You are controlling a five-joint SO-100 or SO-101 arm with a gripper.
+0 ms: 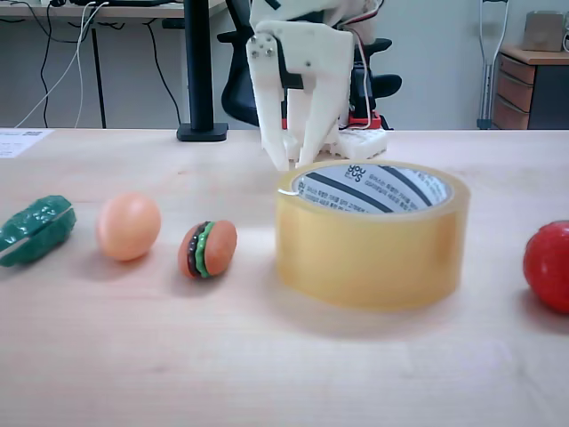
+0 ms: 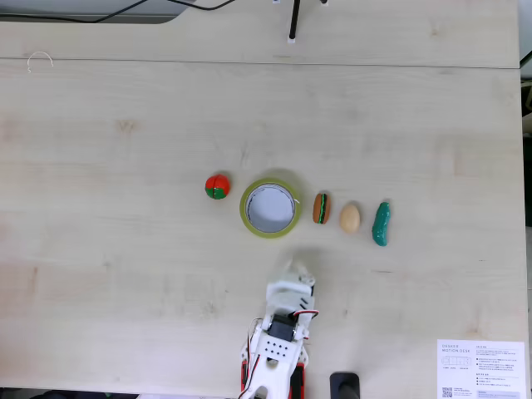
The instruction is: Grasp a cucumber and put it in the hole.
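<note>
Cucumber, the small dark green bumpy toy one (image 1: pixel 36 230), sits at the row's far left in the low fixed view, partly cut off by the frame edge. White plastic claw (image 1: pixel 293 160) hangs behind the yellowish translucent tape roll (image 1: pixel 372 258), fingertips visible just above its rim, but can't tell if it's open. Hole (image 2: pixel 270 208) sits uncovered, with bare light wooden desk (image 2: pixel 125 125) all around.

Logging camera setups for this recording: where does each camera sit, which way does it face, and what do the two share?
A fixed view: low at table height, facing the white arm's gripper across the yellowish translucent tape roll.
A fixed view: overhead, looking straight down; the arm enters from the bottom edge, gripper.
Shared: the roll, dark green bumpy cucumber, toy hamburger.
</note>
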